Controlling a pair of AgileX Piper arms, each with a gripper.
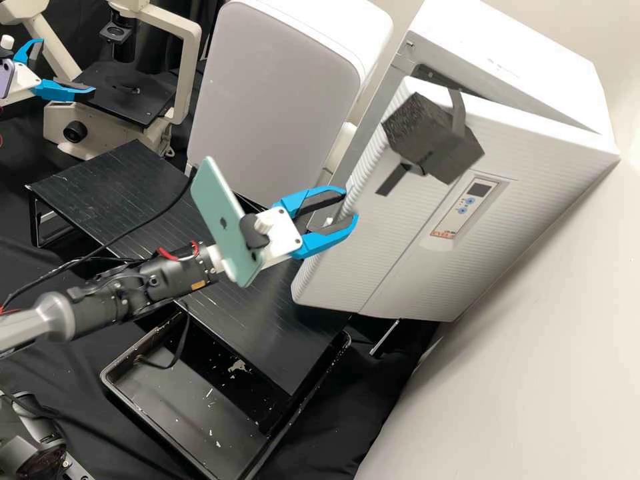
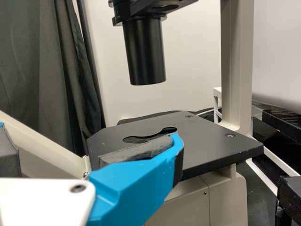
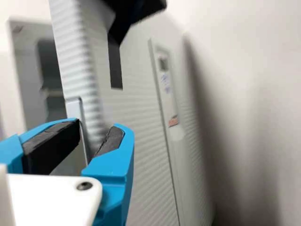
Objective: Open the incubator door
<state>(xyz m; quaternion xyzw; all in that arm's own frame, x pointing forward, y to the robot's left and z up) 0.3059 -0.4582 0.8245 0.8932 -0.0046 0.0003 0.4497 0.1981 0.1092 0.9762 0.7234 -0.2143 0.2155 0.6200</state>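
Observation:
The white incubator [image 1: 533, 73] has its ribbed door [image 1: 400, 247] ajar, with a dark gap along the top. My right gripper [image 1: 351, 203] is at the door's free side edge, fingers apart. In the right wrist view, the door [image 3: 136, 117] stands close beyond my right gripper [image 3: 98, 134], its side edge behind the gap between the fingertips; contact cannot be told. Far from the incubator, my left gripper [image 1: 65, 67] is open beside the microscope. The left wrist view has my left gripper [image 2: 91, 141] before the microscope stage, its fingers wide apart.
A black block [image 1: 430, 137] is strapped onto the door's upper part, above the control panel [image 1: 467, 207]. The white microscope [image 1: 190, 73] and a large grey-white box [image 1: 267, 100] stand behind the low black table [image 1: 120, 193]. A black tray [image 1: 180, 400] lies in front.

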